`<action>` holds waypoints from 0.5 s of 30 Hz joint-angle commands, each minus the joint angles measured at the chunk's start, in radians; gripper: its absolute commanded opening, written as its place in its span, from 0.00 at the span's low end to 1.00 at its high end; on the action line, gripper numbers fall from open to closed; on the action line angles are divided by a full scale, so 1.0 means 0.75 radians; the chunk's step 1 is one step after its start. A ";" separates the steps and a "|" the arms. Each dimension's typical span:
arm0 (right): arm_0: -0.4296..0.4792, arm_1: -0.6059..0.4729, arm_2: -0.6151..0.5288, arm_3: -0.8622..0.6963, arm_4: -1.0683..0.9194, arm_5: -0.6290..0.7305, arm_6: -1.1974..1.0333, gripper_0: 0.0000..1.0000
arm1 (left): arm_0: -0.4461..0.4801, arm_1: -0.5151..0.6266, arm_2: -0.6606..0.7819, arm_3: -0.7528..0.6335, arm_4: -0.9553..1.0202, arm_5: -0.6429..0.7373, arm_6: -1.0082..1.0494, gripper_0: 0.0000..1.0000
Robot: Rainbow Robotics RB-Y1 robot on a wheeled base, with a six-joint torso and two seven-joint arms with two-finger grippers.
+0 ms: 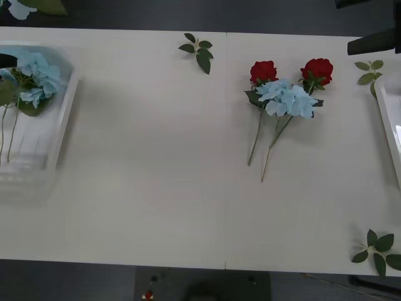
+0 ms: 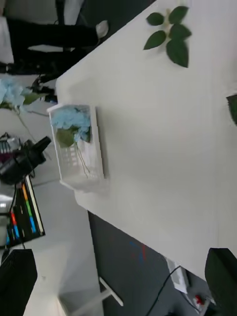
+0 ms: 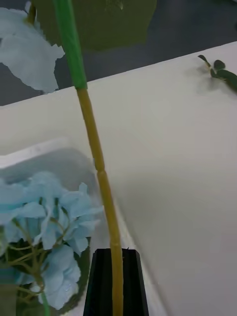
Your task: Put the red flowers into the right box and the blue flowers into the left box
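The left gripper [image 3: 117, 286] has its black fingers [image 3: 101, 286] pressed together on the thin stem of a blue flower [image 3: 91, 133], whose pale petals [image 3: 29, 52] hang beyond the fingers. Just below and beside that grip lies the left box [image 1: 66, 119], with a cluster of blue flowers [image 1: 37, 75] already inside; their exact number I cannot tell.

Well apart from this gripper, mid-table, lie two red flowers [image 1: 264, 71] and [image 1: 317, 69], with one pale blue bunch [image 1: 288, 99] lying over their stems. The right box [image 1: 390, 122] is a white edge farther on.

Of the right gripper, two dark fingers sit wide apart in the lower corners of its wrist view, nothing held.

Three loose leaf sprigs [image 1: 198, 51] lie on the table [image 1: 156, 157].
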 commanded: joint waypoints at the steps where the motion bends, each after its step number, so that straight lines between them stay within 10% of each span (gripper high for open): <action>1: -0.051 0.067 -0.007 -0.002 0.219 -0.006 -0.273 1.00 | -0.073 0.042 0.002 0.103 -0.114 0.067 0.015 0.00; 15: -0.116 0.378 0.024 0.078 1.017 -0.079 -0.862 1.00 | 0.076 0.179 0.002 0.033 -0.035 0.335 0.017 0.00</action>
